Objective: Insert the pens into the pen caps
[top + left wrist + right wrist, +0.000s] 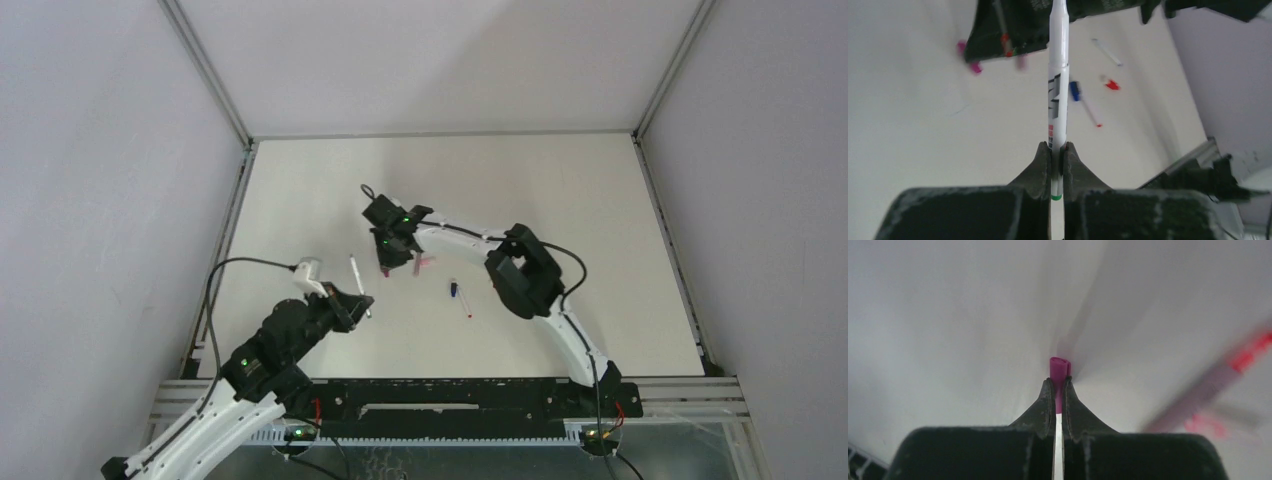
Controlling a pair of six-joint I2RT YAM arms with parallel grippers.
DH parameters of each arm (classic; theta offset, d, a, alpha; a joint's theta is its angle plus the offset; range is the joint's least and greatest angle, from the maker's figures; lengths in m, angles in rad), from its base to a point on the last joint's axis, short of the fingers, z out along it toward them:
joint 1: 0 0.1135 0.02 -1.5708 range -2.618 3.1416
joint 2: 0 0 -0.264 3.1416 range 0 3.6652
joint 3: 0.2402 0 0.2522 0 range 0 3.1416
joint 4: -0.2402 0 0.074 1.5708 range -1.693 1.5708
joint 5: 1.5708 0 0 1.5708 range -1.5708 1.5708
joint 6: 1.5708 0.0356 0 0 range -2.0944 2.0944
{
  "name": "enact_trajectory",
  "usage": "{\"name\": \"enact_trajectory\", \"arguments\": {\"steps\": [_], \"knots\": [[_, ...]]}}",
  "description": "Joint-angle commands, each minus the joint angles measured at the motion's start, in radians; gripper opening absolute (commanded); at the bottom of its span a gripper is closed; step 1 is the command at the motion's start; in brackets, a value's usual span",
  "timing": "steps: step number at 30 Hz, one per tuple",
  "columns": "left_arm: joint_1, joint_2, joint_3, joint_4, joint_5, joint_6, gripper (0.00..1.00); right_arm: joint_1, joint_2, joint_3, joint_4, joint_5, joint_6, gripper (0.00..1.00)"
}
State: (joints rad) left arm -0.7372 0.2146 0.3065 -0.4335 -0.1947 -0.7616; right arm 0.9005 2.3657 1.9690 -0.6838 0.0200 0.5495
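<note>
My left gripper [1057,150] is shut on the lower end of a white pen [1058,95] with black print, which sticks up past the fingers. The top view shows this gripper [352,303] at the near left with the pen [355,275]. At mid-table my right gripper [388,262] points down, shut on a magenta pen cap [1059,367]; its jaws [1058,386] pinch the cap's lower half. A pinkish pen [425,262] lies just right of it, blurred in the right wrist view [1208,385].
A thin pen with a blue cap [1075,91] and a red tip lies on the table right of the right gripper [456,291]. A red cap [1111,85] and another white pen [1107,52] lie beyond it. Grey walls and metal rails enclose the table.
</note>
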Motion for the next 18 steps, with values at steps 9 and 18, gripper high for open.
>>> {"name": "enact_trajectory", "arguments": {"steps": [9,18], "knots": [[-0.002,0.491,0.227,0.622,0.936,0.256,0.00,-0.253,-0.736,-0.568,0.275,-0.060,-0.075,0.00],[-0.021,0.566,0.314,0.686,0.964,0.245,0.00,-0.321,-1.129,-0.814,0.428,-0.117,-0.078,0.00]]}}
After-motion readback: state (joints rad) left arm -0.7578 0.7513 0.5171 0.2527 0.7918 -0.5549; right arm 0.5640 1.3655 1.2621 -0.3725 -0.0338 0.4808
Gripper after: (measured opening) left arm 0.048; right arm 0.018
